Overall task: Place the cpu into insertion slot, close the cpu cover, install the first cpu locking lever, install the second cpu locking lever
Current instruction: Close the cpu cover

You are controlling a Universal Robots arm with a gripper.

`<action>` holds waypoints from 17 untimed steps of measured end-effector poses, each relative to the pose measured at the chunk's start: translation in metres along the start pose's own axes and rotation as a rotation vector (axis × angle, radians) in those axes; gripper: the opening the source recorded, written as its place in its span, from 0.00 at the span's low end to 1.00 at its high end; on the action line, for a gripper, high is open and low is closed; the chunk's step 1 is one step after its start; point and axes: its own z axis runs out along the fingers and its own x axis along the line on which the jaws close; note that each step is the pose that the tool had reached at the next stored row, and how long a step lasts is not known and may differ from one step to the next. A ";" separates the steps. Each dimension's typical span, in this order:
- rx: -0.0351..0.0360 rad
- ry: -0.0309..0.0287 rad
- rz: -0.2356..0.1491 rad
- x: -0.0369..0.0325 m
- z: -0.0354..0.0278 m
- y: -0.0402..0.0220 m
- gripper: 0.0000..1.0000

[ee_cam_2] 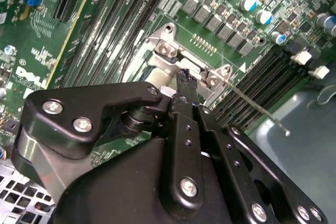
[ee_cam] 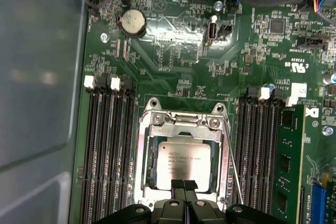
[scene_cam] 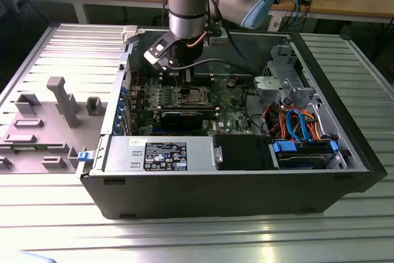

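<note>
Cpu (ee_cam: 185, 162) seated in insertion slot (ee_cam: 153, 172), cpu cover (ee_cam: 178, 129) down; pincer (ee_cam: 184, 184) tips together at chip edge; lever (ee_cam: 232, 163) alongside.

A dull, matt silver metal lid tops the cpu (ee_cam: 185, 163), framed by the brighter bare-metal cpu cover (ee_cam: 178, 129) on a glossy green circuit board (ee_cam: 173, 72). The tool (ee_cam: 184, 185) is matt black with shiny screw heads (ee_cam_2: 189, 186); the ribbed metal table (scene_cam: 246, 241) shows a soft sheen.
</note>
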 end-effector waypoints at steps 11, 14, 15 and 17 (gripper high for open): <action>0.0001 -0.0039 -0.002 -0.0004 0.0029 0.0074 0.11; 0.0002 -0.0055 -0.002 -0.0017 0.0032 0.0222 0.11; 0.0003 -0.0055 -0.002 -0.0017 0.0032 0.0230 0.11; 0.0002 -0.0056 -0.002 -0.0017 0.0032 0.0236 0.11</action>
